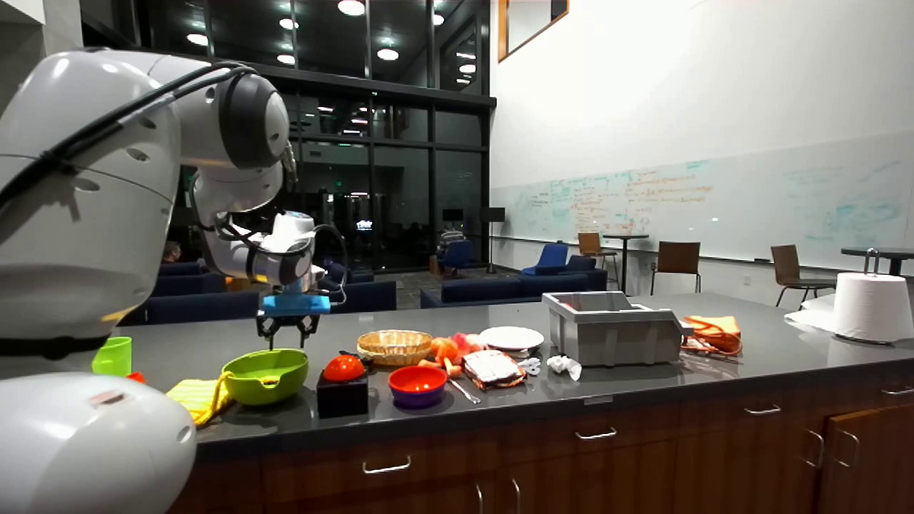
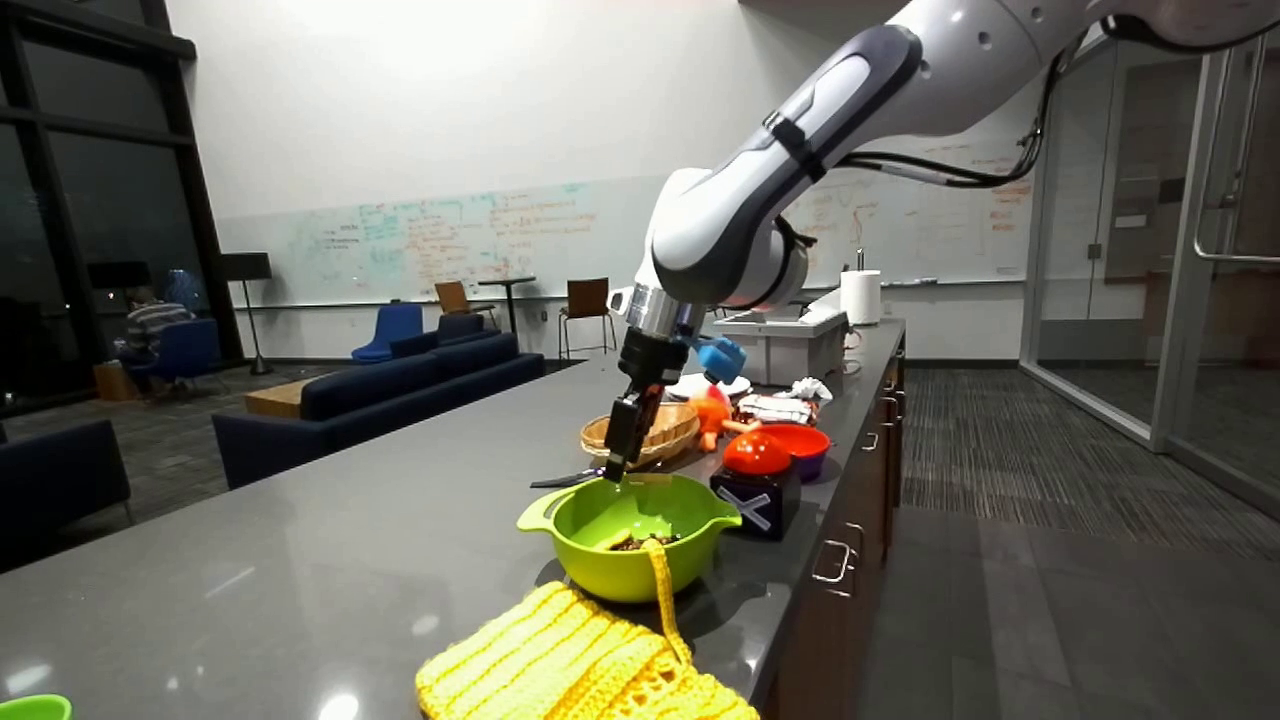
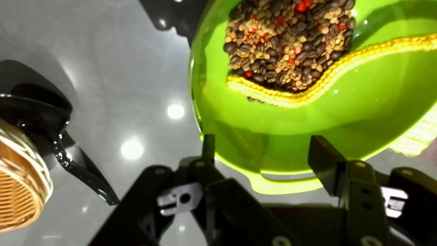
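Note:
My gripper stands open in the wrist view, its two black fingers wide apart and nothing gripped between them. Below lies a lime-green bowl with its slotted handle showing in the gap. A squarish mass of dark beans, tan grains and red bits rests inside, and a yellow knitted strap curves along its edge. In both exterior views the gripper hangs just over the far rim of the bowl; whether it touches cannot be told. The strap runs over the rim to a yellow knitted cloth.
A black utensil and a wicker basket lie beside the bowl. Close by stands a black box with a red dome, then a red and purple bowl. Farther along are a white plate and a grey bin.

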`<state>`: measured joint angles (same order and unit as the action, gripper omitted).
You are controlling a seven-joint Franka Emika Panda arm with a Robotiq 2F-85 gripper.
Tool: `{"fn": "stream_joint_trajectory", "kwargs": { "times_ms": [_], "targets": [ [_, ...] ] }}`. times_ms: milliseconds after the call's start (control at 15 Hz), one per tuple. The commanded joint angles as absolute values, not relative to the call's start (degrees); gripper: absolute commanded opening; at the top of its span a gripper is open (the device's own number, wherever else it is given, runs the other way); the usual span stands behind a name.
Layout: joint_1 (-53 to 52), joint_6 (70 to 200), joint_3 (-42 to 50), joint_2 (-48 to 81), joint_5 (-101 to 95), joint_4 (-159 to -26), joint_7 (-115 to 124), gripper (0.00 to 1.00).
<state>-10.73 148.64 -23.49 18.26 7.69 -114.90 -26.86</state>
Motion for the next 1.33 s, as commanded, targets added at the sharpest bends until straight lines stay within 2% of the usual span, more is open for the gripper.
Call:
{"fn": "stream_joint_trajectory", "kwargs": {
  "times_ms": [0, 1267],
  "targets": [
    [-9.7, 147.3, -24.2, 16.9, 10.2, -116.6, -28.9, 1.00],
    [-9.4, 146.0, -22.3, 19.6, 8.9, -116.1, -28.7, 1.00]
  ]
}}
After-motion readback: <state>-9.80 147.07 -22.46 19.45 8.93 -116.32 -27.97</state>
